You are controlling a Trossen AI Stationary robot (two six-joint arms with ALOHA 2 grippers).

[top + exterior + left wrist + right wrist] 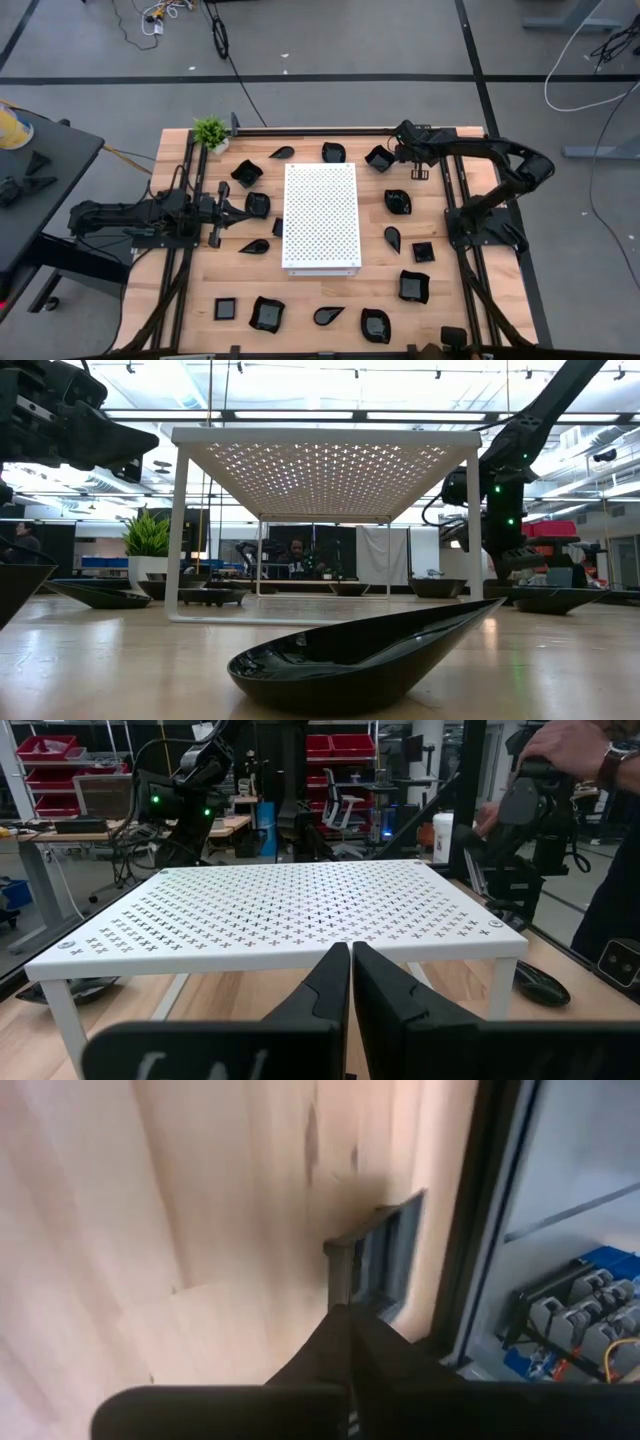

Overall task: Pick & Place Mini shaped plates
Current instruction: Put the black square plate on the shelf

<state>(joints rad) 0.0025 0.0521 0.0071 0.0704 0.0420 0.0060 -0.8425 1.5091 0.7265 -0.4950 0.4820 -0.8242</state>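
Note:
Several small glossy black plates lie flat on the wooden table around the white perforated board (320, 215), among them a square one (257, 204), a wavy one (379, 157) and a leaf-shaped one (360, 655) near the low camera. My left gripper (246, 209) (350, 970) is shut and hangs above the table left of the board, beside the square plate. It looks across the board's top (290, 910). My right gripper (404, 134) (346, 1318) is shut and points down at bare wood by the table's far edge, just beyond the wavy plate.
The board stands on four legs (178, 530) mid-table. A small green potted plant (211, 133) sits at the far left corner. A dark bracket (385, 1250) is fixed at the table edge under my right gripper. A person's hand (570, 750) shows beyond the table.

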